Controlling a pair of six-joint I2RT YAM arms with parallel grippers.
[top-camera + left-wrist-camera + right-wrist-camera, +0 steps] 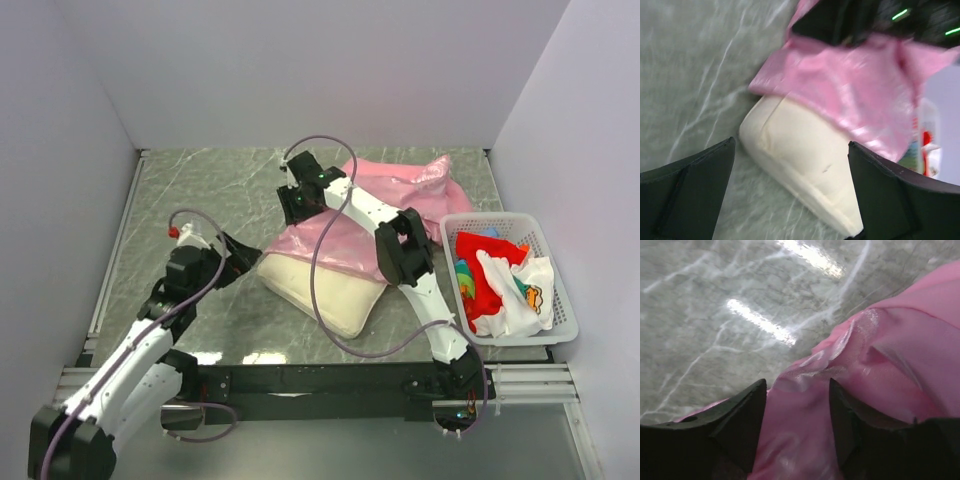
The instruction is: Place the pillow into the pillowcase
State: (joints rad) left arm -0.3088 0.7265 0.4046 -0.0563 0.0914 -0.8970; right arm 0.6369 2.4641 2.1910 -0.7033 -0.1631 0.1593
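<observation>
The cream pillow (322, 288) lies on the table in front of the arms, its far part covered by the pink pillowcase (400, 188). In the left wrist view the pillow's (800, 165) corner sits between my open fingers, under the pillowcase (850, 85). My left gripper (236, 256) (791, 145) is open and empty at the pillow's left corner. My right gripper (297, 203) (797, 407) is opening at the pillowcase's (880, 365) left edge, with pink fabric filling the gap between its fingers and lying over the pillow.
A white basket (560, 300) at the right holds a red cloth (487, 250) and a white printed cloth (522, 290). White walls enclose the green marble table (200, 190) on three sides. The right arm reaches across above the pillow.
</observation>
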